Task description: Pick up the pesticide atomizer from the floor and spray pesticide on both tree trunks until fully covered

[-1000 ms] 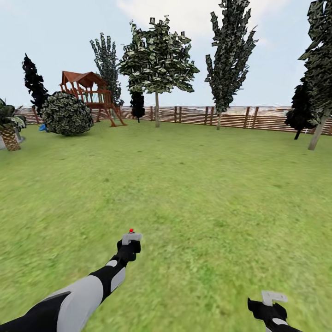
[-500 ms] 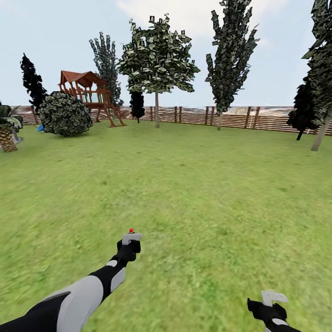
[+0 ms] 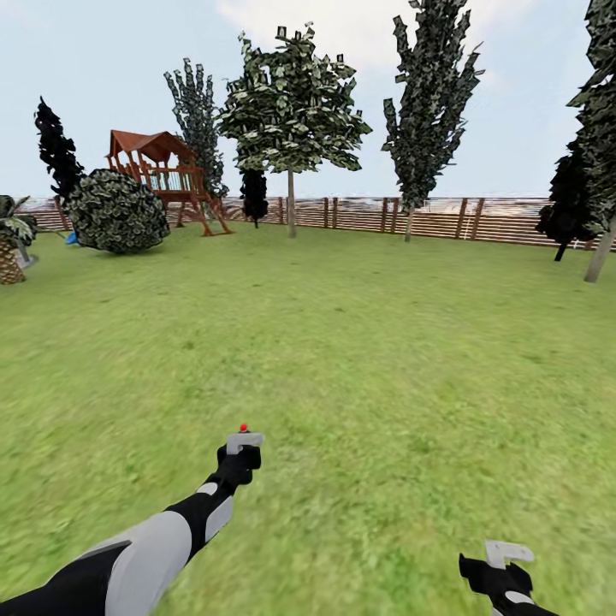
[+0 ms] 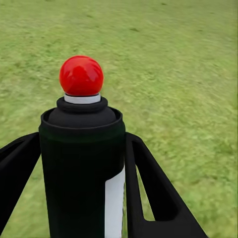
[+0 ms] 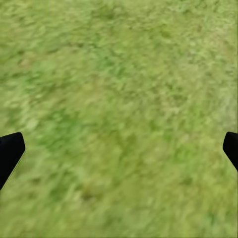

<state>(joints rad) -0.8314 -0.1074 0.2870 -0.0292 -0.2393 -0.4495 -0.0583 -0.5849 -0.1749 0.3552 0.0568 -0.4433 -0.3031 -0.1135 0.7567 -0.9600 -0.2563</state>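
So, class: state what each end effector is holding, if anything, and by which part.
The left end effector holds the pesticide atomizer by the sides of its black body, red cap clear above. The right end effector is open over grass, holding nothing.

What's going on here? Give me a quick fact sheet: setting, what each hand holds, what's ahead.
Setting: green lawn bounded by a wooden slat fence
Left gripper: shut on the pesticide atomizer, black body, red knob on top
Right gripper: open, holding nothing, grass beneath
Ahead: broad-canopied tree near the fence
Far left: wooden play tower, round shrub, palm
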